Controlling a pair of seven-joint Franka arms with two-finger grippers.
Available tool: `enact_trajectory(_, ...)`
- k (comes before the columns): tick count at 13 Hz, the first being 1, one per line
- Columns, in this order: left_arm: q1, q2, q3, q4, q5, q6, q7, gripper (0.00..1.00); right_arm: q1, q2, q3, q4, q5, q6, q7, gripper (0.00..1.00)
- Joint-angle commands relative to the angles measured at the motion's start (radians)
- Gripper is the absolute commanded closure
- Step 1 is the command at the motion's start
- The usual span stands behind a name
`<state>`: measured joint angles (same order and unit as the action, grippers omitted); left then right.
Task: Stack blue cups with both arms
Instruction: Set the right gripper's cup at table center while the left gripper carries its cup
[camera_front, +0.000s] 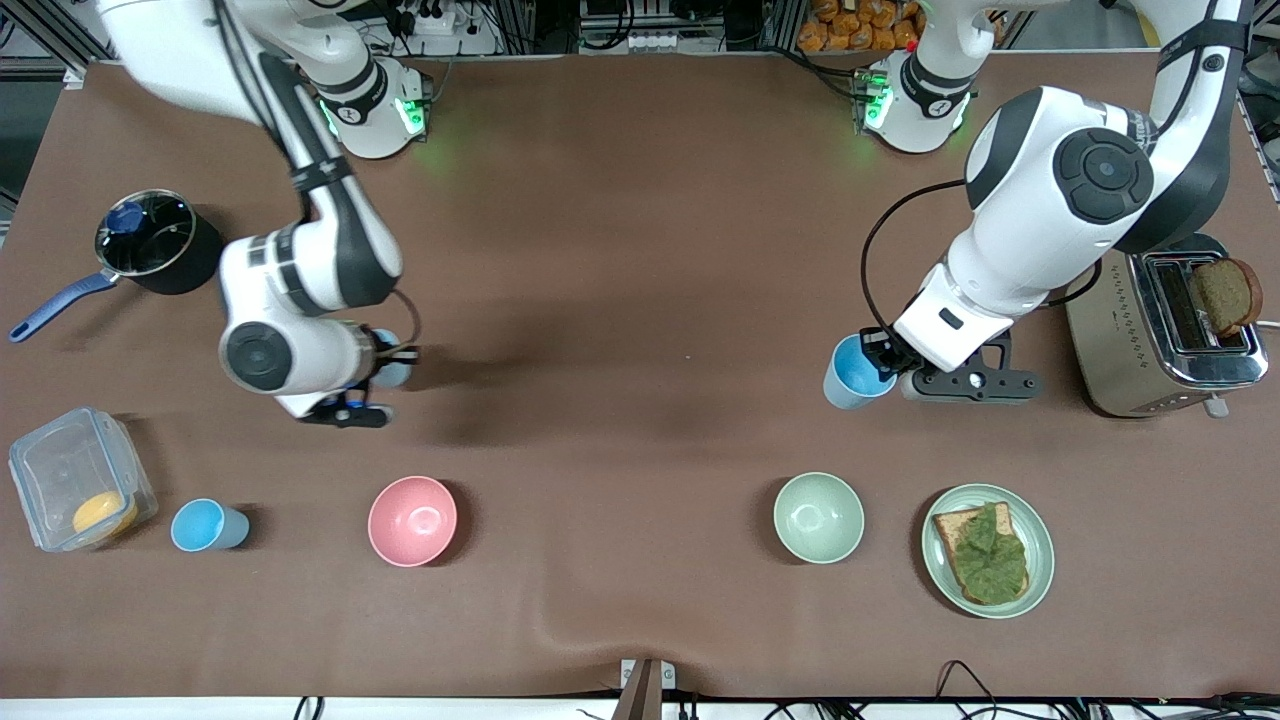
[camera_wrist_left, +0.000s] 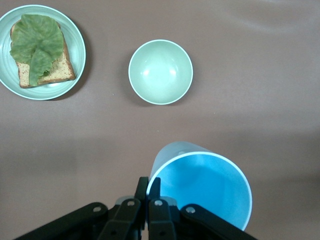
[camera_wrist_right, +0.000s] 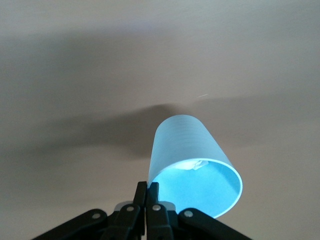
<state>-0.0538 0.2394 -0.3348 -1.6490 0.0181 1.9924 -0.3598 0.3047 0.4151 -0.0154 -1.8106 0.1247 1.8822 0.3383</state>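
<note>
The left gripper (camera_wrist_left: 148, 192) has its fingers pinched on the rim of a blue cup (camera_front: 853, 372), one finger inside the wall and one outside, which leaves the mouth free so another cup could drop in, or so this one could be lowered into another. It holds that cup up over bare table, with the green bowl (camera_front: 818, 517) at about 6 o'clock from it in the front view and the toaster (camera_front: 1165, 330) at 3 o'clock. The left arm comes down from its base with the elbow bent and the wrist turned toward the table's middle. The right gripper (camera_wrist_right: 148, 192) is clamped the same way on the rim of a second blue cup (camera_wrist_right: 192, 162), which hangs tilted over the table, well apart from the first. The right arm folds low, forearm pointing toward 5 o'clock. A third cup (camera_front: 207, 525) stands untouched between the plastic box (camera_front: 75, 490) and the pink bowl (camera_front: 412, 520). Judging by this, the two held cups are yet to be brought together.
</note>
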Motion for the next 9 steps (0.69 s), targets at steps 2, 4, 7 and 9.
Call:
enact_trajectory(2,0.000,0.012,-0.004,0.023,0.022,-0.024,-0.027,1.00,0.132,0.089,-0.006,0.123,0.107,-0.014,0.184,1.00)
enact_trajectory(4,0.012,0.012,-0.004,0.020,0.022,-0.026,-0.019,1.00,0.201,0.144,-0.006,0.200,0.194,-0.011,0.255,1.00)
enact_trajectory(7,0.019,0.012,-0.003,0.017,0.023,-0.030,-0.018,1.00,0.264,0.230,-0.006,0.286,0.217,-0.005,0.366,1.00)
enact_trajectory(9,0.020,0.011,-0.001,0.015,0.022,-0.030,-0.018,1.00,0.286,0.252,-0.006,0.298,0.230,0.038,0.386,1.00)
